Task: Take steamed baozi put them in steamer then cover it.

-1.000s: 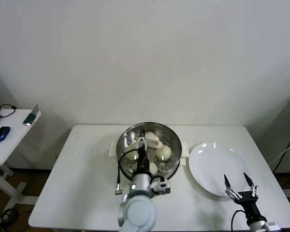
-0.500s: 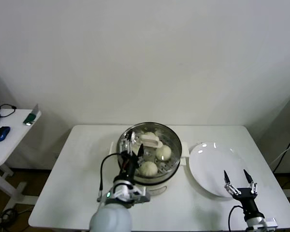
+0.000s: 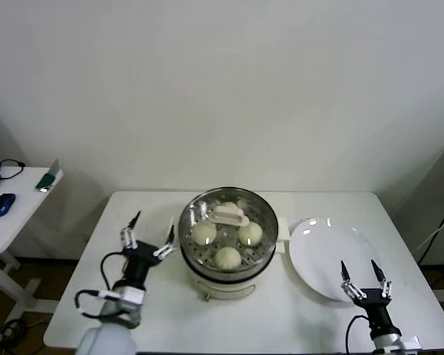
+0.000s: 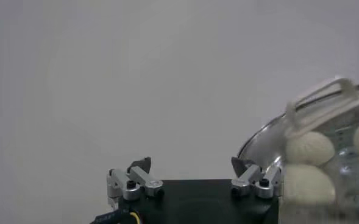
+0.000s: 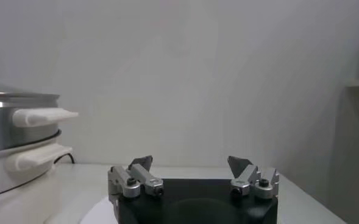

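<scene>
The steamer (image 3: 265, 235) stands mid-table with its clear glass lid on, the whitish lid handle (image 3: 229, 215) on top. Through the lid I see three baozi (image 3: 203, 233) around the handle and a fourth partly hidden behind it. My left gripper (image 3: 153, 227) hovers open and empty just left of the steamer, apart from it. In the left wrist view the left gripper (image 4: 191, 165) holds nothing, with the steamer's rim (image 4: 261, 131) and baozi (image 4: 309, 148) beside it. My right gripper (image 3: 358, 268) rests open at the front right; in its own view the right gripper (image 5: 190, 163) is empty.
A flat white plate (image 3: 328, 248) with nothing on it lies right of the steamer, just beyond my right gripper. A small side table (image 3: 15, 214) with a blue mouse stands off to the left. The steamer's side handles (image 5: 42, 115) stick out toward the plate.
My left gripper opened off the lid handle, leaving the lid on the steamer, and drew back to the steamer's left. The right arm barely moved.
</scene>
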